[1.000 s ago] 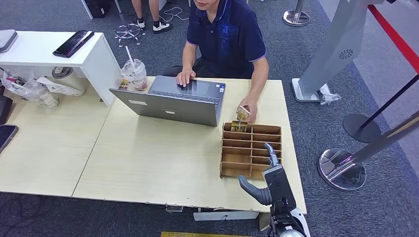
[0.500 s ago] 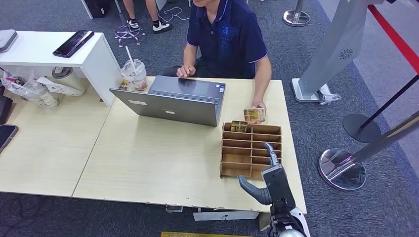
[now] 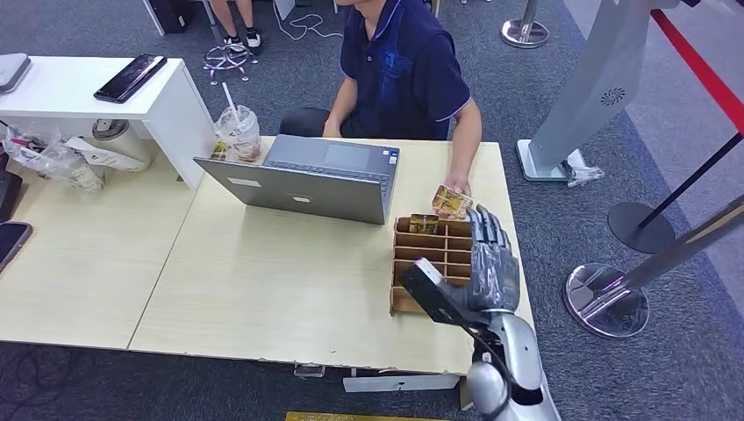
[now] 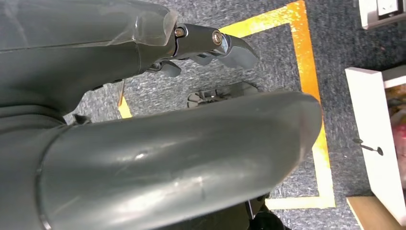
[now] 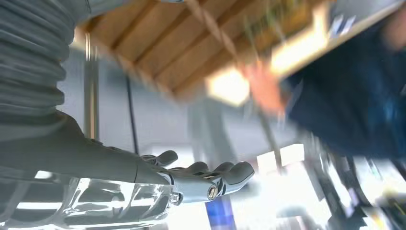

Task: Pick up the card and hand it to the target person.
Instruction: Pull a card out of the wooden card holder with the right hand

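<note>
A person (image 3: 405, 72) in a dark blue shirt sits behind the table and holds a yellowish card (image 3: 453, 202) just past the far edge of the wooden compartment tray (image 3: 419, 274). A second card (image 3: 424, 224) stands in the tray's far-left slot. My right hand (image 3: 481, 263) hovers over the tray's right side, fingers spread towards the held card and a short way from it, holding nothing. The right wrist view is blurred, with the fingers (image 5: 210, 181) outstretched. My left hand (image 4: 158, 143) hangs over carpet, thumb and fingers apart, holding nothing.
An open grey laptop (image 3: 307, 189) stands left of the tray. A plastic cup (image 3: 239, 133) with a straw sits behind it. A white side table (image 3: 79, 88) carries a phone. Stanchion bases (image 3: 607, 300) and a grey kiosk foot (image 3: 561, 149) stand on the right.
My right hand has reached forward over the tray. The person has kept the card near the tray's far edge, and taken the other hand off the laptop.
</note>
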Robot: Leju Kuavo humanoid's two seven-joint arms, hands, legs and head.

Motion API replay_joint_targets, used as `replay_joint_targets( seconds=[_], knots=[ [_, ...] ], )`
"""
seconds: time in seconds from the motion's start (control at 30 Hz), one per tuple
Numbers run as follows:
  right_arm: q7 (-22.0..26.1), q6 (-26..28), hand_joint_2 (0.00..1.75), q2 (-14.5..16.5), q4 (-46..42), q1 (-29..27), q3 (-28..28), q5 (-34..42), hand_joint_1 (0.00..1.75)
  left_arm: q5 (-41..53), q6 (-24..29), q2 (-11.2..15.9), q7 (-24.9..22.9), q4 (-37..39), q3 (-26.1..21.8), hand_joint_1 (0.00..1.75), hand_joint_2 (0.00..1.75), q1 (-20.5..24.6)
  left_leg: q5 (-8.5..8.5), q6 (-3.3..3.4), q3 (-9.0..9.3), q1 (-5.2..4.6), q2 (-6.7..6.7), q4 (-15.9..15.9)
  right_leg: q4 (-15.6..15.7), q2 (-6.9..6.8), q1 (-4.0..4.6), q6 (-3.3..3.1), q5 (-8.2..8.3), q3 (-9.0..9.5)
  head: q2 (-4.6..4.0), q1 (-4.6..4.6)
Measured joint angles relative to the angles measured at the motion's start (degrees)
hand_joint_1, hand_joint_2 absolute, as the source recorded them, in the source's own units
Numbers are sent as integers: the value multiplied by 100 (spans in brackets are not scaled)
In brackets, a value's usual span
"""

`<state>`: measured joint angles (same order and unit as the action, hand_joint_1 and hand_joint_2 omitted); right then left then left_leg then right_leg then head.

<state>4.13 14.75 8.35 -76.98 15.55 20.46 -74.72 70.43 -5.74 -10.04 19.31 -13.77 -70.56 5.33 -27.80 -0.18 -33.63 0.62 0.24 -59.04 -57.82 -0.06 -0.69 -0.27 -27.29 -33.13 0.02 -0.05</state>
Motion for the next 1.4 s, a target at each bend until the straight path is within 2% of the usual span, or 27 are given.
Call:
replay_joint_targets(
  seconds=[0.07, 0.2, 0.33, 0.53, 0.8, 1.07, 1.4],
  knots=[
    [-338, 160, 175, -113, 425, 510, 323, -775, 0, 43, -20, 12, 14, 0, 26, 0, 0, 8, 4, 2, 1, 0, -2, -1, 0, -3, 0, 1, 2, 0, 0, -1],
    [-569, 136, 175, -227, 1095, 1248, 750, -1256, 0, 72, -34, 37, 11, 0, 71, 0, 0, 8, 6, 1, 0, 0, -5, -1, -1, -5, 0, 0, 3, 0, 0, -1],
    [-611, 11, 175, -250, 1642, 1762, 999, -1281, 175, 71, -45, 49, 7, 0, 81, 0, 0, 10, 5, 1, -2, 0, -5, -1, -1, -5, 0, 1, 2, -2, -1, -1],
    [-680, -4, 175, -238, 2225, 2243, 1141, -1132, 175, 71, -48, 65, 8, 0, 81, 0, 0, 10, 5, 1, -4, 0, -7, -1, -1, -7, 0, 1, 1, -2, -1, 0],
    [-714, 49, 175, -194, 2497, 2311, 1147, -1002, 173, 68, -48, 75, 8, 0, 81, 0, 0, 9, 5, 1, -4, 0, -8, -1, -1, -7, 0, 1, 1, -2, 0, 0],
    [-596, 46, 175, -151, 2609, 2309, 1147, -857, 143, 56, -45, 92, 6, 0, 81, 0, 0, 9, 5, 1, -4, 0, -7, -1, -1, -6, 0, 1, 1, -3, 0, 0],
    [-512, 30, 175, -141, 2662, 2303, 1163, -787, 127, 56, -45, 92, 1, 0, 81, 0, 0, 9, 5, 1, -4, 0, -7, -1, -1, -6, 0, 1, 1, -3, 0, 0]
  ],
)
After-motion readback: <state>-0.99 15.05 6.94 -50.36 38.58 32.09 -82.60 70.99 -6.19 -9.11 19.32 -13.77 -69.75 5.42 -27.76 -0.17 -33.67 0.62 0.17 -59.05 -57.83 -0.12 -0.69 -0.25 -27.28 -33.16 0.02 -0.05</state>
